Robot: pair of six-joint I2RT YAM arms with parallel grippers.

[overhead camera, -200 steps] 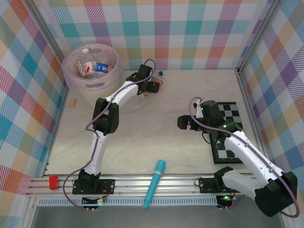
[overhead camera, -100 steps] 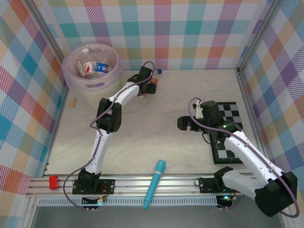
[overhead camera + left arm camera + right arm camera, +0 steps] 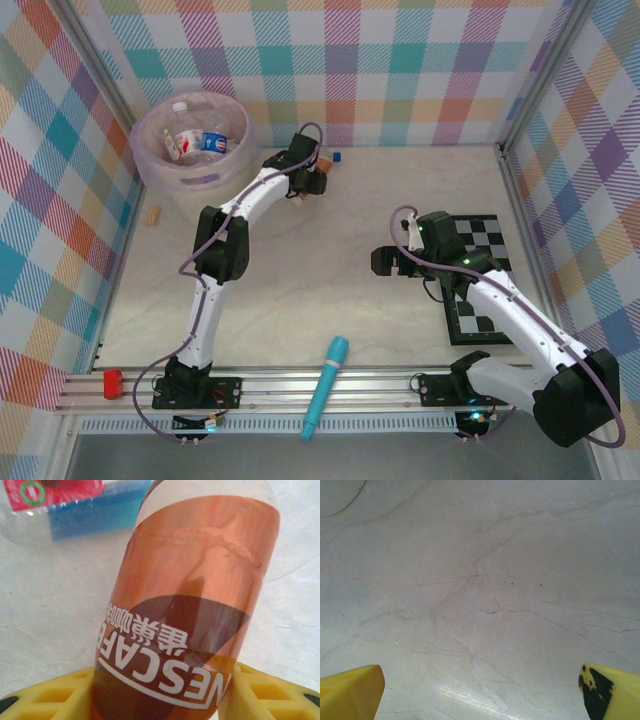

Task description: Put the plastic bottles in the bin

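Left hand clamps the brown coffee bottle between its fingers while right hand gapes wide and empty.

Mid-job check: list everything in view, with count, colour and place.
bin: one, pale pink, far left corner.
bottles: at least three, mostly clear, inside the bin.
coffee bottle: one, brown-orange, in the left gripper, right of the bin.
clear bottle: one, red and blue label, on the table just beyond it.
tube: one, teal, across the near rail.
chequered board: one, black and white, under the right arm.
block: one, tan, left of the bin.
red thing: one, on the rail, near left.
left gripper: one, yellow, shut on the coffee bottle.
right gripper: one, yellow, open over bare table.
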